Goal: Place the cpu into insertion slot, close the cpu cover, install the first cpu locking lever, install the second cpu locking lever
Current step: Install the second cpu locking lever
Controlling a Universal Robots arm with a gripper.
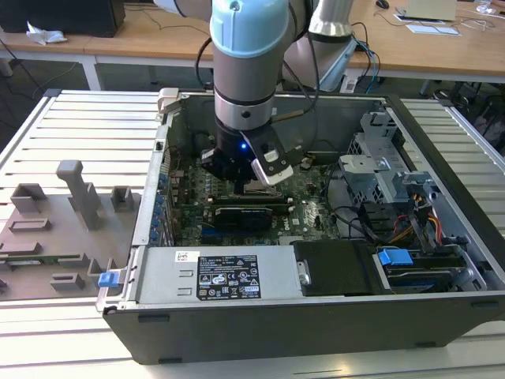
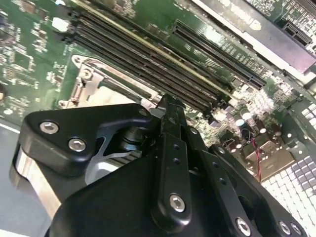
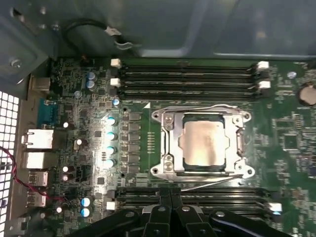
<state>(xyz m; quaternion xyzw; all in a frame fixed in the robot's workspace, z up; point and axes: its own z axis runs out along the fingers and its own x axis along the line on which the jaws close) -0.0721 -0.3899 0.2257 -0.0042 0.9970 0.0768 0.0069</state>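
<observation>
Black end effector (image 3: 170, 207) fingers are pressing together, holding nothing, hovering just beside the insertion slot (image 3: 165, 143), where the cpu (image 3: 202, 143) is sitting under the cpu cover (image 3: 170, 118).

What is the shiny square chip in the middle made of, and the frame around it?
The cpu top looks like pale, brushed metal: it gives a soft peach-coppery glare. The cpu cover around it seems to be thin stamped metal, going by its bright glints and screw heads. The green motherboard underneath looks like lacquered circuit-board laminate, probably not metal.
</observation>
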